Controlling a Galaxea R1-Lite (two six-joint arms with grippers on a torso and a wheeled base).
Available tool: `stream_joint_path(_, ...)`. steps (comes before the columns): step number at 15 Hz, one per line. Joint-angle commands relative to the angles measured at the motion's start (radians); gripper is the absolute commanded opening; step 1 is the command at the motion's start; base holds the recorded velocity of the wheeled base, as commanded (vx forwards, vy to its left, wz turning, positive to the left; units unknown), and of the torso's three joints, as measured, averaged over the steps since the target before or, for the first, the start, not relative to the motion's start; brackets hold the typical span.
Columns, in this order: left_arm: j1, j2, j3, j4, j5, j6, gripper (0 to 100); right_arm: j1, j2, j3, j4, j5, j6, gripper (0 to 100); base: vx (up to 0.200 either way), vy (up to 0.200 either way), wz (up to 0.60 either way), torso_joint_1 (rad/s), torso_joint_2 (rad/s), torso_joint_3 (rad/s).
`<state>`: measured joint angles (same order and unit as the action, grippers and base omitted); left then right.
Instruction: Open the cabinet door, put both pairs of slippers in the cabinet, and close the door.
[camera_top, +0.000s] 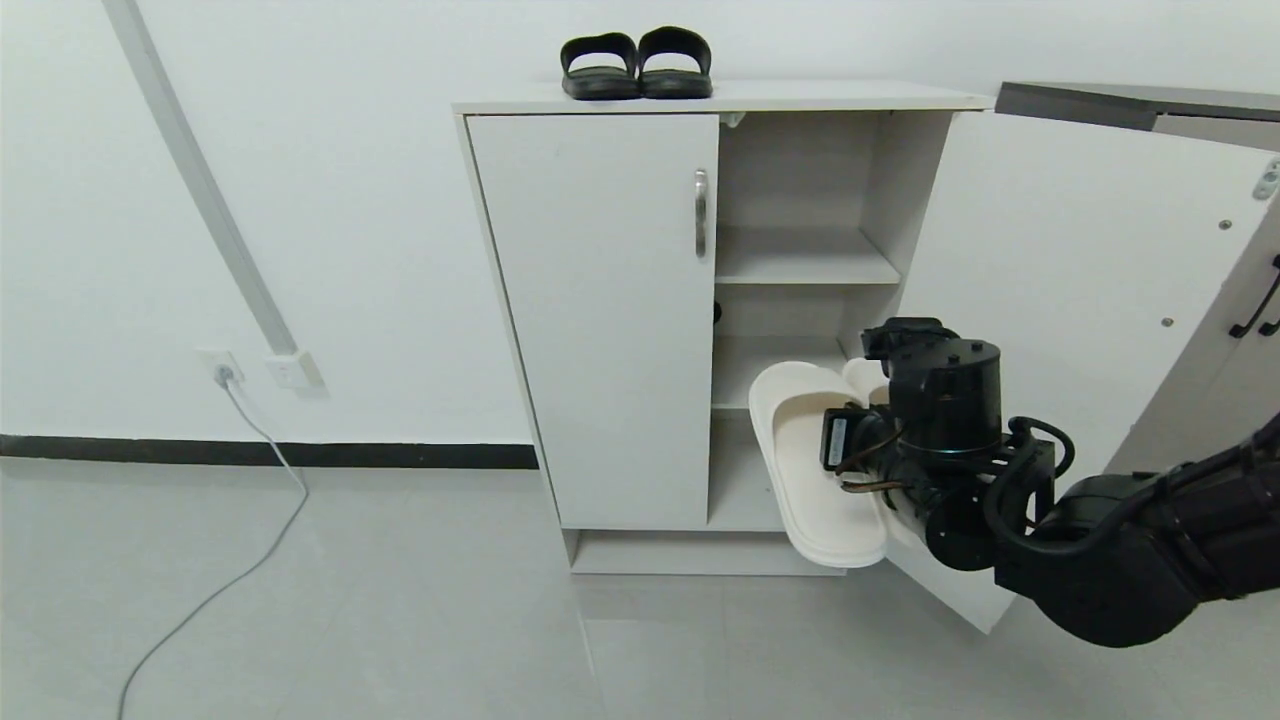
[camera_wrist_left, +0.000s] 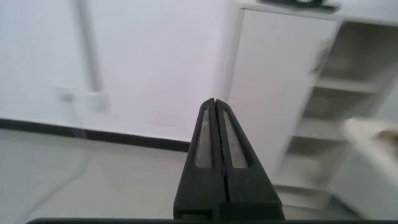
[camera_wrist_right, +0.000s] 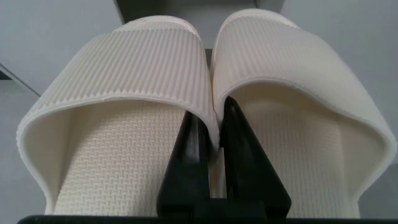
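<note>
In the head view, the white cabinet (camera_top: 800, 97) stands against the wall, its left door (camera_top: 590, 320) closed and bearing a metal handle (camera_top: 700, 212), its right door (camera_top: 1060, 300) swung wide open. The black slippers (camera_top: 637, 65) sit side by side on the cabinet's top. The right arm (camera_top: 1100, 560) comes in from the lower right, wrist bent up toward the open half. The white slippers (camera_top: 810, 470) hang at its end, standing nearly on end, toes up, in front of the lower shelves (camera_top: 780, 385). A wall socket (camera_top: 222, 368) with a grey cable (camera_top: 250, 560) trailing over the floor lies well to the left.

In the left wrist view, the left gripper (camera_wrist_left: 215, 109) has its fingers pressed together with nothing between them. It points toward the cabinet's closed door, and a blurred white slipper edge shows beside the shelves.

In the right wrist view, the right gripper (camera_wrist_right: 214, 118) is clenched on the white slippers, pinching the two straps' inner edges together between its black fingers (camera_wrist_right: 186, 162).
</note>
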<state>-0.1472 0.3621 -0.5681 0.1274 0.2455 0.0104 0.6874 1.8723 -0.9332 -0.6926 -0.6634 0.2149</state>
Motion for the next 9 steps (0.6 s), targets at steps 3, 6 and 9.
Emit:
stream_joint_path(3, 0.147, -0.362, 0.568, -0.184, -0.281, 0.028, 0, 0.004, -0.016, 0.022, -0.004, 0.010, 0.000, 0, 0.000, 0.000, 0.00, 0.000, 0.00, 0.000)
stream_joint_path(6, 0.147, -0.362, 0.568, -0.123, -0.281, 0.029, 0, 0.012, 0.005, -0.001, -0.004, 0.005, 0.000, 0, 0.000, 0.000, 0.00, 0.000, 0.00, 0.000)
stream_joint_path(9, 0.147, -0.362, 0.568, -0.123, -0.269, 0.002, 0, 0.007, 0.114, -0.139, -0.002, -0.070, 0.006, 0, 0.000, 0.000, 0.00, 0.000, 0.00, 0.000)
